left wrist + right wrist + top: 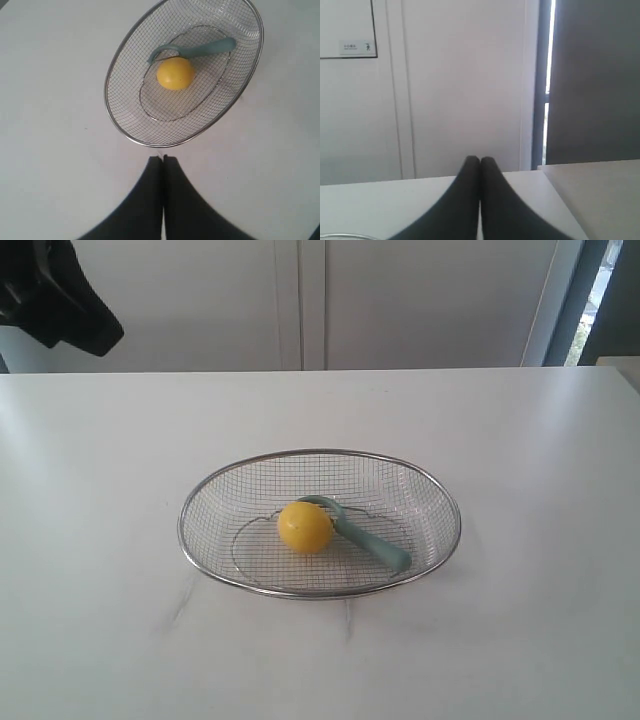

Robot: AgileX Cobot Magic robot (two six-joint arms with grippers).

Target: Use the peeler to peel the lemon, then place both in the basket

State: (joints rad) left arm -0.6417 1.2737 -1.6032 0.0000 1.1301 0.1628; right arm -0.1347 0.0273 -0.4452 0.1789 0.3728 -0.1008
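Observation:
The yellow lemon (304, 527) lies in the middle of the wire mesh basket (200, 502). Right behind it rests the teal peeler (372, 540), its head against the fruit and its handle pointing toward the basket's right side. The left wrist view looks down on the lemon (175, 73), the peeler (205, 49) and the basket (117, 117). My left gripper (163, 158) hangs shut and empty high above the table. My right gripper (480, 160) is shut and empty, facing the wall, away from the basket.
The basket stands on a white table (100, 460). A dark part of an arm (55, 295) shows at the exterior view's top left. A white wall (460, 75) and a dark window frame (542, 80) lie beyond the table's far edge.

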